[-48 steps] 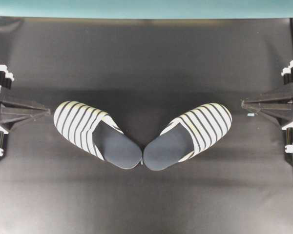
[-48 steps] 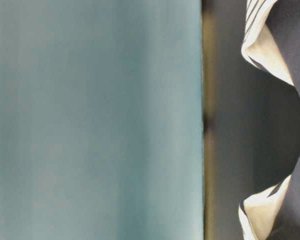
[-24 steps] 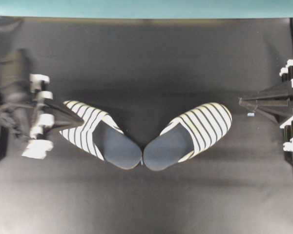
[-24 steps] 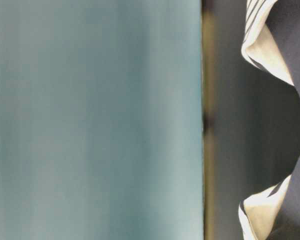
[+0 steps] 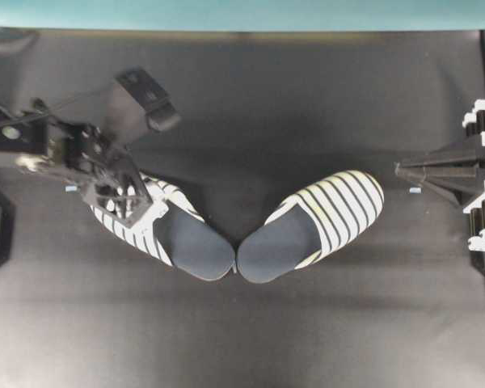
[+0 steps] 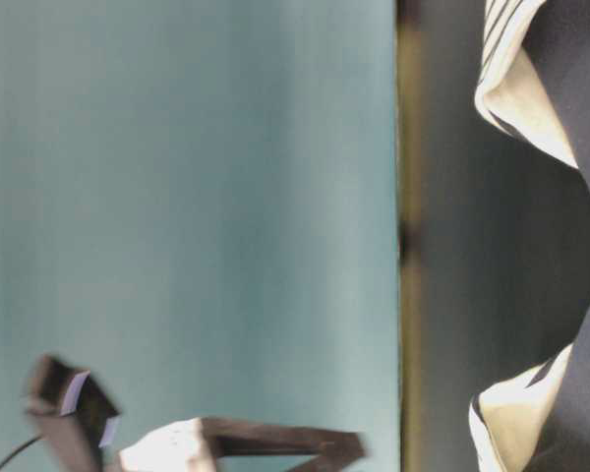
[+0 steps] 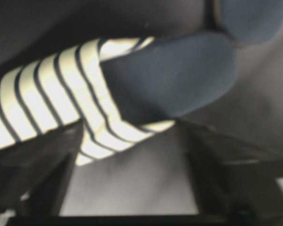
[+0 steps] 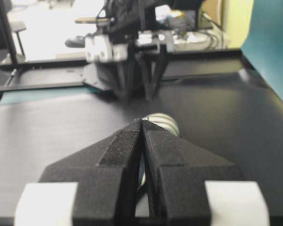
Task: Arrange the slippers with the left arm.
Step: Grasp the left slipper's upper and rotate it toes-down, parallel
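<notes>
So the two slippers sit roughly mid-table on the black mat (image 5: 250, 331), heels together and toes splayed out so they make a shallow V when you look from overhead. The left slipper (image 5: 174, 234) points its striped toe toward the left side, the right slipper (image 5: 311, 226) points toward the right, and their dark navy heel ends are just about touching in the middle. The left arm (image 5: 65, 149) reaches in from the left edge and its left gripper (image 5: 117, 198) sits right above the striped toe of the left slipper, hiding part of it. In the wrist cam the two fingers (image 7: 35, 165) are spread wide apart with the slipper's striped upper and navy insole showing between and beyond them, and nothing is pinched between them; I can't tell whether a finger is actually touching the fabric. The right gripper (image 5: 400, 171) is parked way over at the right edge, well apart from the right slipper, and its own cam shows the jaws pressed together with just a thin seam between them. The table-level view is sideways and mostly teal backdrop (image 6: 177, 197), with a blurry bit of the left arm at the bottom
</notes>
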Controlling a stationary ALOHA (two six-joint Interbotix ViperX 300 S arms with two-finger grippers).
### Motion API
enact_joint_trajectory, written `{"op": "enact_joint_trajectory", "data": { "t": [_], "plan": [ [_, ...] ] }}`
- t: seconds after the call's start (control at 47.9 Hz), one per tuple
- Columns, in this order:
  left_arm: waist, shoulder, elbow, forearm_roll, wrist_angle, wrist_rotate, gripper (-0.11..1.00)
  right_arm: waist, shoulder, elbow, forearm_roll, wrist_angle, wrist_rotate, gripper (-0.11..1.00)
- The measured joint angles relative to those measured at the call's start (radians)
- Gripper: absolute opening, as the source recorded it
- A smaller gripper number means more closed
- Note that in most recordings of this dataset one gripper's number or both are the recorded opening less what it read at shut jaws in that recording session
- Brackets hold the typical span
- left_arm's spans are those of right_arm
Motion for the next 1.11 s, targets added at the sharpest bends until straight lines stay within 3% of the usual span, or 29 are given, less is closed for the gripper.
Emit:
{"op": "enact_joint_trajectory", "data": {
  "t": [0.084,0.272,0.522,0.627,0.731,0.815,0.919,1.107],
  "plan": [
    [0.000,0.054,0.000,0.000,0.000,-0.043,0.91,0.002,0.000,0.000,0.000,0.000,0.000,0.00],
    [-0.003,0.156,-0.008,0.000,-0.003,-0.123,0.88,0.000,0.000,0.002,0.000,0.000,0.002,0.00],
    [-0.002,0.195,0.021,0.002,-0.005,-0.126,0.85,0.000,0.000,0.000,0.000,0.000,0.002,0.00],
    [0.000,0.202,0.034,0.003,-0.006,-0.114,0.74,0.002,-0.002,0.000,0.000,0.000,0.002,0.00],
    [0.000,0.204,0.034,0.005,-0.012,-0.094,0.49,0.002,0.000,0.000,0.000,0.000,0.002,0.00],
    [-0.005,0.206,0.025,0.005,-0.014,-0.069,0.24,0.000,0.000,0.002,0.000,0.000,0.002,0.00],
    [-0.015,0.207,-0.003,0.005,-0.012,0.002,0.03,0.000,0.000,0.002,0.000,0.000,0.002,0.00],
    [-0.040,0.207,-0.075,0.006,0.017,0.245,0.01,0.002,0.000,0.003,0.002,0.000,0.003,0.00]
  ]
}}
